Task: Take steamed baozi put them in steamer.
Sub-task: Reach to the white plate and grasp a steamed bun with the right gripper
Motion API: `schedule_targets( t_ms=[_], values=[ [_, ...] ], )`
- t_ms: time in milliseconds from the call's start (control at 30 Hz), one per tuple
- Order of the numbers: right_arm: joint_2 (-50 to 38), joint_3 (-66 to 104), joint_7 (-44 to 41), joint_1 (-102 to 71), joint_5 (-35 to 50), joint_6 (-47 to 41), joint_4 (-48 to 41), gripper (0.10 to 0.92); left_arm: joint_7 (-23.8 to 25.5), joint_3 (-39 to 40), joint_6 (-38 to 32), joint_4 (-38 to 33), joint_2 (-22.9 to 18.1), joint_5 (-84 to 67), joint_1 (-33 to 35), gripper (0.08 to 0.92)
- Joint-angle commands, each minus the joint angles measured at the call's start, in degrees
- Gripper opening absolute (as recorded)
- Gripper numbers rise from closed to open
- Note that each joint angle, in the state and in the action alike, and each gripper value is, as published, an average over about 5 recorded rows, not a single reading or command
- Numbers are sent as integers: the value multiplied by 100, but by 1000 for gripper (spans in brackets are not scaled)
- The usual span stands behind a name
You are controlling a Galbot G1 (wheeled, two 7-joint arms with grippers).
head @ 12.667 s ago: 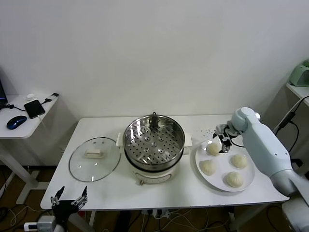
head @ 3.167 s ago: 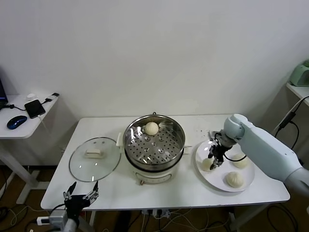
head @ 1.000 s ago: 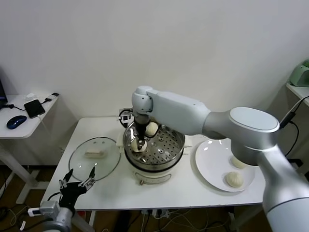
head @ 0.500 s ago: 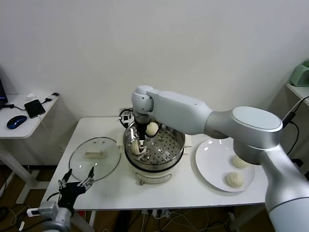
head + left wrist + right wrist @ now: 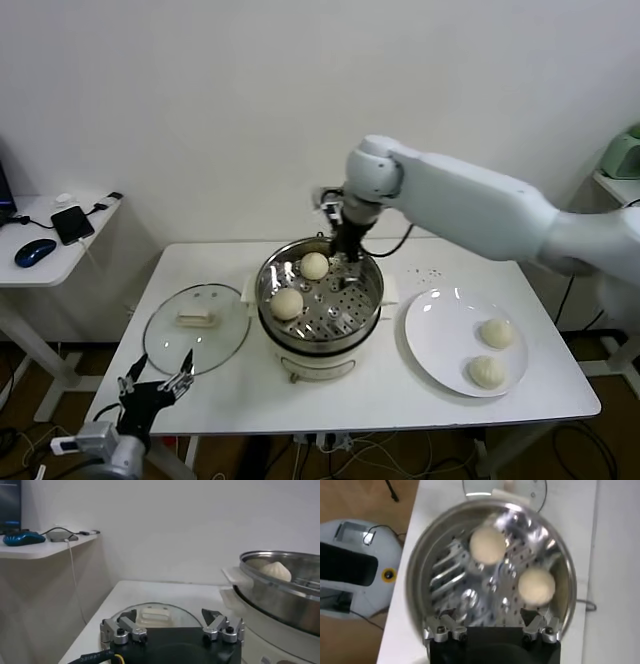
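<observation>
Steamed baozi: two sitting in steamer (image 5: 320, 290) at frame centre, two waiting on plate (image 5: 440, 345) lower right. Right gripper (image 5: 347, 252) hovering over far rim, jaws spread, empty. Left gripper (image 5: 152, 386) idling lower left, jaws spread. Risk imo: clipping rim while swinging back, jolting buns.

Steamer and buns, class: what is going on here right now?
The right gripper, open and empty, hangs over the far rim of the steamer. Two baozi lie in the basket; two more wait on the white plate. The left gripper sits idle, open, near the glass lid.
</observation>
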Motion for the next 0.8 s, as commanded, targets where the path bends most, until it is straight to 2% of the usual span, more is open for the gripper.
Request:
schedule_targets(
  t_ms=[33, 167, 367, 500, 800],
  values=[
    [-2696, 1068, -677, -759, -608, 947, 1522, 823, -6, 45, -9, -131, -23, 54, 163, 823],
    [-3187, 1834, -773, -1874, -1469, 1402, 1524, 823, -17, 139, -23, -247, -59, 119, 328, 823],
    [-3473, 2756, -809, -3566, -2516, 1976, 1421, 823, -22, 316, -23, -375, -97, 158, 452, 823],
    [-3267, 3461, -750, -4435, -2896, 2193, 1187, 823, -32, 444, -31, -296, -108, 260, 451, 823],
    [-2512, 4100, -597, -5069, -3285, 2913, 376, 823, -36, 627, 37, -242, -174, 332, 431, 823]
  ],
)
